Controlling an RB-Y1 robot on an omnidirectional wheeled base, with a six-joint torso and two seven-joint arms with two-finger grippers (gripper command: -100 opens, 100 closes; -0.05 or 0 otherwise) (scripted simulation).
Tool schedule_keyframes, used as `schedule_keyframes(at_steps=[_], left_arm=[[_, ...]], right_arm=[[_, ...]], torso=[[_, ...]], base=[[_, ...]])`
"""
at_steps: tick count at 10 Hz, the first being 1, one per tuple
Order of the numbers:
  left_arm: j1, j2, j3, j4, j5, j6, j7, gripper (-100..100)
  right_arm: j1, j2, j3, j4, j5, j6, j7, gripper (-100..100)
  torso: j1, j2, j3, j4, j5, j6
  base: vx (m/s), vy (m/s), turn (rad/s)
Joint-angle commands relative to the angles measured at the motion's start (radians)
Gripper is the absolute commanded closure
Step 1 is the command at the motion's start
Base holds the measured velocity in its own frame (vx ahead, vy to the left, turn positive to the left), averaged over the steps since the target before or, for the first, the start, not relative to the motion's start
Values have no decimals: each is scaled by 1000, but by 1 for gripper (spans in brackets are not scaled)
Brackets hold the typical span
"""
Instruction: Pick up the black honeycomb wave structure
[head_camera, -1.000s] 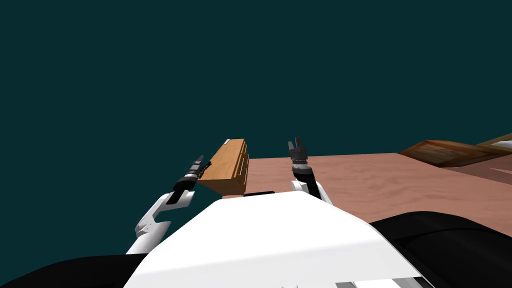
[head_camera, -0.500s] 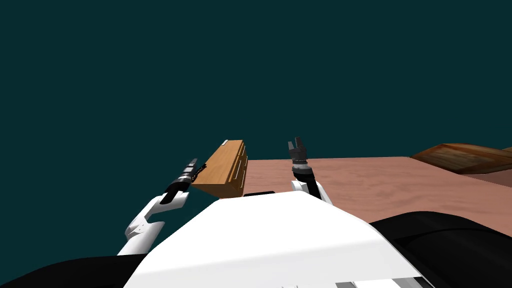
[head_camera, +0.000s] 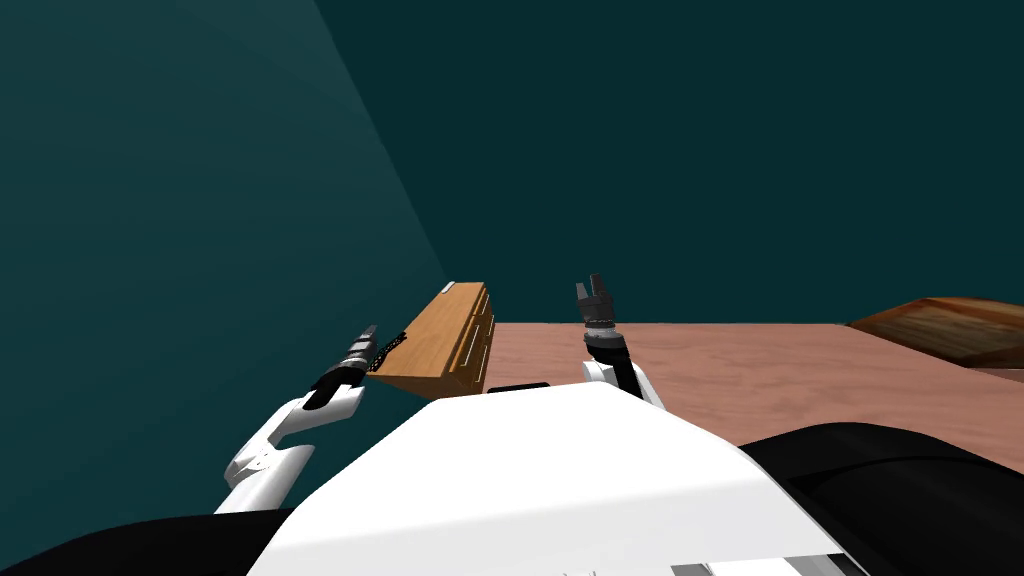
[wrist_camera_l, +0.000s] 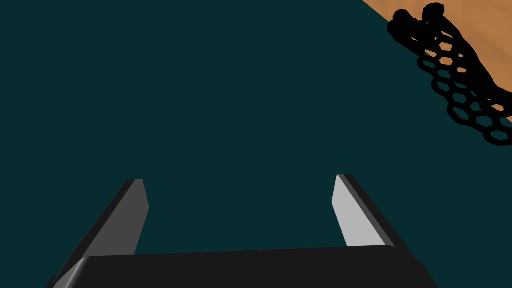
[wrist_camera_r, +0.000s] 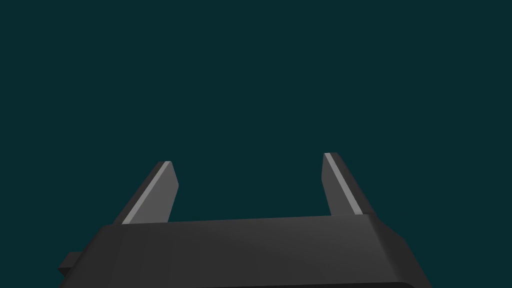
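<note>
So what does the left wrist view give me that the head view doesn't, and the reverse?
Left wrist view adds: the black honeycomb structure's open hexagonal cells and rounded lumps at one end, and the left gripper's fingers standing apart, empty, aimed at the teal wall beside the structure. Head view adds: the right gripper raised, the wooden dresser's drawer fronts, the reddish floor. Both: the structure at the dresser top's edge, the left gripper near it but apart.

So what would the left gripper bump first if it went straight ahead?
Probably the dark teal wall; the left gripper aims beside the black honeycomb structure on the wooden dresser, not at it.
</note>
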Motion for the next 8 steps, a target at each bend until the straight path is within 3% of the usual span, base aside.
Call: schedule_keyframes(at_steps=[1, 2, 4, 6, 7, 8], left_arm=[[4, 13, 12, 45, 18, 6, 13, -100], [-3, 27, 32, 71, 48, 37, 29, -100], [-3, 27, 32, 95, 48, 37, 29, -100], [-16, 47, 72, 176, 109, 96, 61, -100], [-16, 47, 72, 191, 109, 96, 61, -100], [-22, 54, 90, 226, 141, 124, 76, -100]], right_arm=[[0, 0, 0, 0, 0, 0, 0, 0], [0, 0, 0, 0, 0, 0, 0, 0], [0, 0, 0, 0, 0, 0, 0, 0], [0, 0, 0, 0, 0, 0, 0, 0], [0, 0, 0, 0, 0, 0, 0, 0], [0, 0, 0, 0, 0, 0, 0, 0]], torso=[[0, 0, 0, 0, 0, 0], [1, 0, 0, 0, 0, 0], [0, 2, 1, 0, 0, 0], [4, 2, 1, 0, 1, 0], [2, -2, -2, -1, 1, 0], [2, -2, -2, -1, 1, 1]], base=[[129, -70, 38], [123, -99, 61], [71, -57, 22], [161, -47, 84], [162, -63, 54], [155, -57, 64]])
